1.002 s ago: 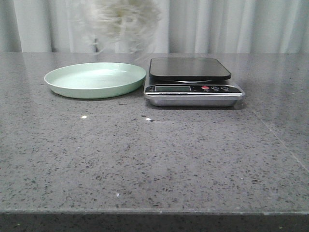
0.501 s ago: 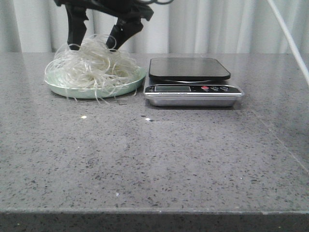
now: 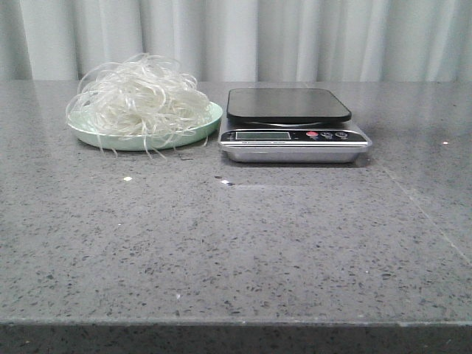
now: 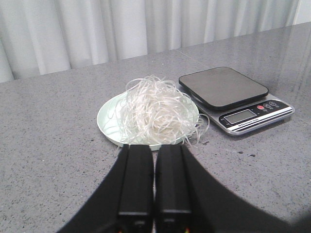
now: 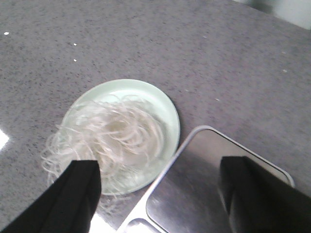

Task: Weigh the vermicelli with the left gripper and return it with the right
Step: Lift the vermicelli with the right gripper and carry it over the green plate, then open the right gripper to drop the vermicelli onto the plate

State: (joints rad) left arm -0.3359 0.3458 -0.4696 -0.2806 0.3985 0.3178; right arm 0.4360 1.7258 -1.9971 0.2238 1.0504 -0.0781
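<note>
Vermicelli (image 3: 137, 97) lies heaped on the pale green plate (image 3: 210, 118), at the left of the grey worktop (image 3: 236, 243) and just beside the scale (image 3: 293, 125). A few loose strands hang over the plate's near rim and reach down to the worktop. The scale's dark platform carries nothing.

In the left wrist view the left gripper (image 4: 154, 160) has its jaws pressed together with only a thin seam between them, and nothing is caught in them. The bundle (image 4: 158, 110) sits on the plate (image 4: 108, 114) a little beyond the tips of those jaws, apart from them, with the scale (image 4: 233, 99) to one side of the plate.

In the right wrist view the right gripper (image 5: 160, 194) looks down from above with its jaws spread wide and empty. One finger (image 5: 73, 196) shows over the edge of the bundle (image 5: 114, 138) and the plate (image 5: 160, 104), the other over the scale's platform (image 5: 194, 179), so the noodles lie below and mostly toward one jaw, not held by it.

Half a second ago, the front view showed a black gripper directly over the plate, its fingers spread and reaching down into the top of the heap. That gripper is now out of the front view, and the heap stands free on the plate, sitting a little higher and looser at its top. A second ago the plate was bare and the bundle was a blur in the air above it.
</note>
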